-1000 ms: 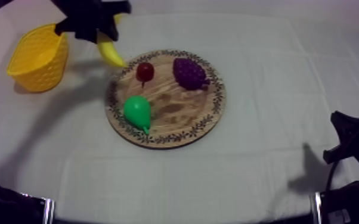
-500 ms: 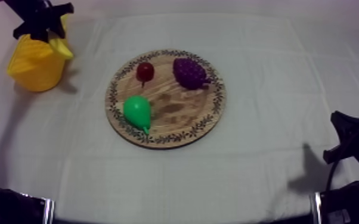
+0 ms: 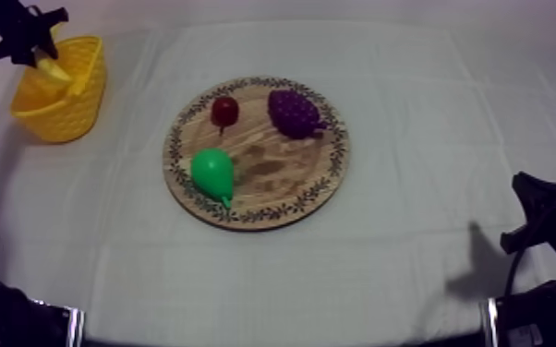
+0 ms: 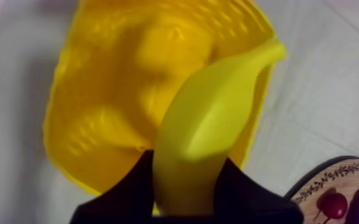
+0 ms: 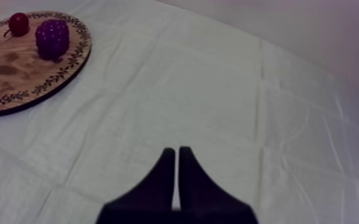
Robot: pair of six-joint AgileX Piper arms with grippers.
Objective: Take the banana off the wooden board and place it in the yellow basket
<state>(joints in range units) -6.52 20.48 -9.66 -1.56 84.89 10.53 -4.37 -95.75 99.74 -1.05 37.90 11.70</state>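
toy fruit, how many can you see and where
4. The small red fruit, the bunch of grapes and the pear lie on the wooden board; the banana is gripped by the left gripper over the yellow basket, whose bottom it partly hides.

We are looking at a robot lab bench, a staged test set-up. The worktop point(image 3: 429, 120) is covered edge to edge by a plain grey-white cloth point(image 5: 217, 89) with fold creases. One black robot arm point(image 3: 9, 318) sits at the lower left edge of the top view and a second arm point(image 3: 545, 240) at the lower right. What lies on the cloth is props, not real food: a round wooden board point(image 3: 272, 180) in the middle carrying a plastic pear point(image 3: 212, 172), grapes point(image 3: 293, 113) and a small red fruit point(image 3: 224, 110), with a yellow basket point(image 3: 60, 120) at the upper left.
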